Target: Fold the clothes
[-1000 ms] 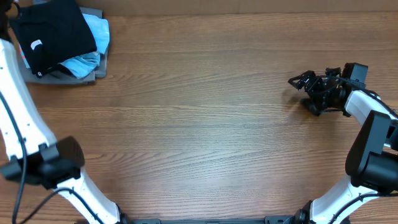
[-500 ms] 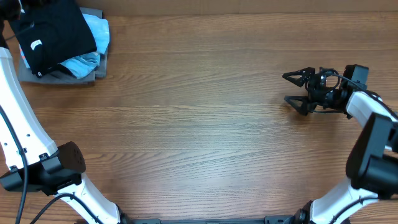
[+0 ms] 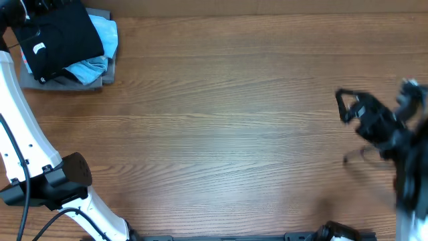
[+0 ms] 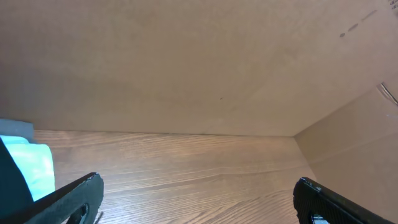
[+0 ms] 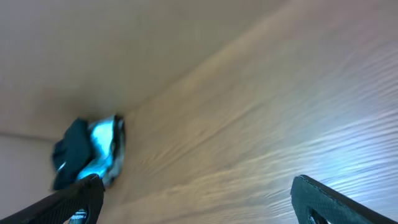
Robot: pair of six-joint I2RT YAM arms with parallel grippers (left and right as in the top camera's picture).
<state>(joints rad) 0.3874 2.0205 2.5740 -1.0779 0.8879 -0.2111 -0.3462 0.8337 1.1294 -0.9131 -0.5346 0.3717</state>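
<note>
The black T-shirt [image 3: 63, 33] was found folded on top of a small pile at the far left corner of the table [image 3: 214, 134]. Its white neck label [image 3: 39, 48] was facing up. A light blue shirt [image 3: 101, 41] was noted directly beneath it, showing along the pile's right side. A grey garment [image 3: 67, 84] was recorded at the bottom, touching the wood.

The left gripper [image 4: 198, 182] was observed in the left wrist view with its jaws spread wide, and nothing was held between them. Bare tabletop and a brown board wall [image 4: 186, 62] were seen beyond. The edge of the pile was visible just beside the gripper's left-hand finger. In the overhead view the left arm was seen to reach up to the same corner. Whether contact was made with the fabric could not be determined.

The right gripper [image 5: 198, 183] was located at the right side of the table, well apart from the pile. It was heavily blurred in the overhead view. In the right wrist view its jaws were likewise recorded as wide apart, with nothing gripped. The pile was seen there only as a small, smeared patch of black and light blue at the far end of the table.
</note>
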